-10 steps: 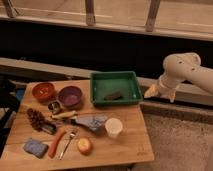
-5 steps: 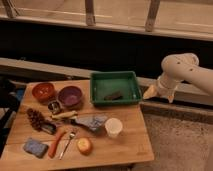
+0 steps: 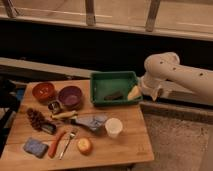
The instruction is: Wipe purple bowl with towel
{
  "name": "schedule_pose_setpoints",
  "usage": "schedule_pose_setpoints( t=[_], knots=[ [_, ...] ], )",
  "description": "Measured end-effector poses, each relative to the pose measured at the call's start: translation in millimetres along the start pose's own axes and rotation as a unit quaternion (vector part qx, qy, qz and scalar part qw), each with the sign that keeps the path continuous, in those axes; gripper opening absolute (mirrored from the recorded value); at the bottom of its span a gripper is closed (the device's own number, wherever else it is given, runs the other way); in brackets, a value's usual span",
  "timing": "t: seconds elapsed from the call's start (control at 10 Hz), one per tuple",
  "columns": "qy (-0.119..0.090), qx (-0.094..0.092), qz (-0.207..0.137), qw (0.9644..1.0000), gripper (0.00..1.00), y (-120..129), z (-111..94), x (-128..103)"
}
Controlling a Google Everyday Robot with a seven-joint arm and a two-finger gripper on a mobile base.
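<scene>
The purple bowl [image 3: 70, 96] stands upright at the back left of the wooden table [image 3: 127, 150]. The grey-blue towel [image 3: 93, 121] lies crumpled near the table's middle, in front and to the right of the bowl. My gripper [image 3: 135, 93], at the end of the white arm [image 3: 172, 75] reaching in from the right, hangs close beside the right edge of the green tray [image 3: 114, 80]. It is well to the right of the bowl and behind the towel, and touches neither.
An orange bowl [image 3: 43, 91] sits left of the purple one. A dark item [image 3: 115, 95] lies in the tray. A white cup [image 3: 113, 127], an orange fruit [image 3: 84, 145], a carrot [image 3: 56, 144], a fork [image 3: 68, 142], a blue sponge [image 3: 35, 147] and a small tin [image 3: 54, 106] crowd the table.
My arm and gripper have moved a little to the left, from beside the tray's right edge to close beside it. The things on the table have not moved.
</scene>
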Motion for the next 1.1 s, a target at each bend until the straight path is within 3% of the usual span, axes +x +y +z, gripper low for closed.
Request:
schedule_pose_setpoints(
  t=[0.3,0.4,0.6,0.8,1.1],
  knots=[
    [0.002,-0.029,-0.063,0.9976,0.80,47.6,4.8,-7.8],
    [0.003,-0.038,-0.091,0.9951,0.80,67.2,6.8,-10.3],
    [0.012,-0.061,-0.149,0.9868,0.80,101.1,10.1,-8.9],
    [0.027,-0.075,-0.208,0.9750,0.80,127.7,14.5,19.3],
    [0.027,-0.076,-0.213,0.9737,0.80,129.3,15.4,24.1]
  ],
)
